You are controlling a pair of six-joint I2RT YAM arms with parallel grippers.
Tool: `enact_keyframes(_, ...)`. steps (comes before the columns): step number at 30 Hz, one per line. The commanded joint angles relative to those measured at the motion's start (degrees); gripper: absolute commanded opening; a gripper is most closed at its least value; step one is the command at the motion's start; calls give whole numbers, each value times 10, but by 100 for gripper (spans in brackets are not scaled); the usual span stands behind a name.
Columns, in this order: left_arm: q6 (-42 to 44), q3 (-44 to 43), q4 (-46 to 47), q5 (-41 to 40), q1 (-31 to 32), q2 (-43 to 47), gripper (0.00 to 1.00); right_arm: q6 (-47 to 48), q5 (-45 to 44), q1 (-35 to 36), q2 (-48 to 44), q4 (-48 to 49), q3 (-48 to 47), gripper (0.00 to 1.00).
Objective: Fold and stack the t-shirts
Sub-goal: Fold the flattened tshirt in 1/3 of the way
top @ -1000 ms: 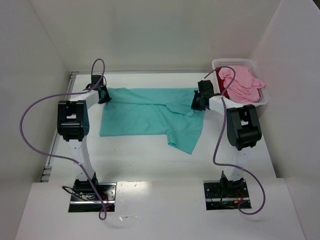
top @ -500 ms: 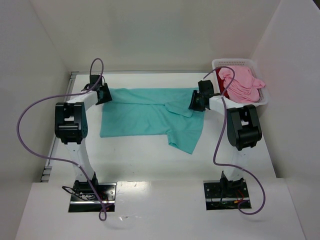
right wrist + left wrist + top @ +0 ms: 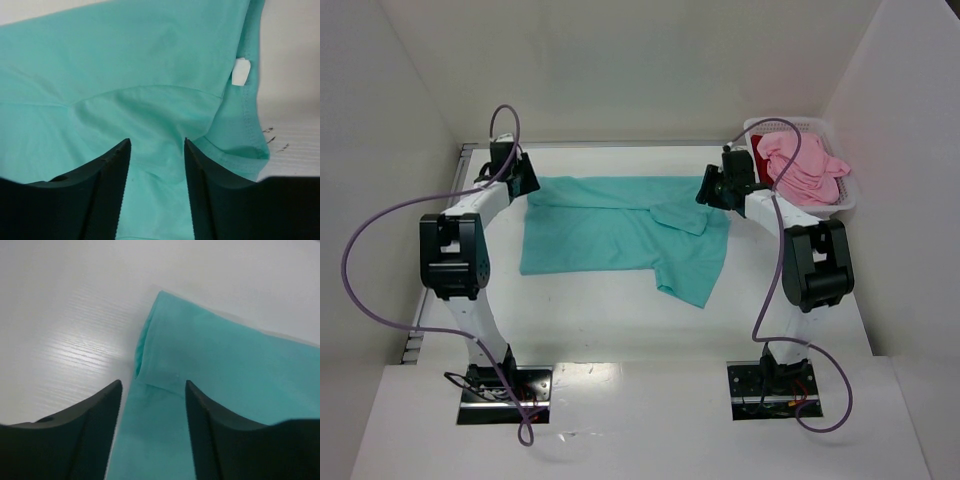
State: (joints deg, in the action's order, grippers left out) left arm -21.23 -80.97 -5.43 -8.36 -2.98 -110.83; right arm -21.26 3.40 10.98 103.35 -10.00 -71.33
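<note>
Between the left hand [image 3: 523, 177] and the right hand [image 3: 712, 188], the teal t-shirt [image 3: 610, 232] lies spread on the table [image 3: 590, 310], with one sleeve trailing toward the near side. Both hands are open and grip nothing, the left over the shirt's folded corner and the right over its opposite edge. Just beyond the right hand, a pink t-shirt [image 3: 802, 165] is heaped over a dark red t-shirt [image 3: 769, 172] in the white basket [image 3: 800, 124].
</note>
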Motion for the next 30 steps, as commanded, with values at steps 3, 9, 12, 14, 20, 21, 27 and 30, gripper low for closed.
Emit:
enact_keyframes(3,0,19,57,78,-4,-35,50,-4,-15,-5,0,68,-8,41)
enact_keyframes(9,11,-7,25,79,-4,-70,26,-5,-9,-5,64,61,-54,27)
enact_keyframes(12,11,-7,25,67,-4,-76,23,-5,-9,-5,84,56,-60,23)
enact_keyframes(14,11,-12,18,61,-4,-76,22,-5,-9,-5,98,56,-60,23)
enact_keyframes(20,11,-12,8,36,-4,-76,22,-5,-31,-11,109,45,-66,22)
enact_keyframes(21,11,-12,3,36,-4,-81,22,-5,-31,-16,109,45,-66,22)
enact_keyframes(27,11,-18,-11,31,-4,-81,34,-11,-52,-22,120,0,-87,22)
enact_keyframes(30,11,-13,-11,41,-4,-52,55,-11,-59,-22,99,0,-80,26)
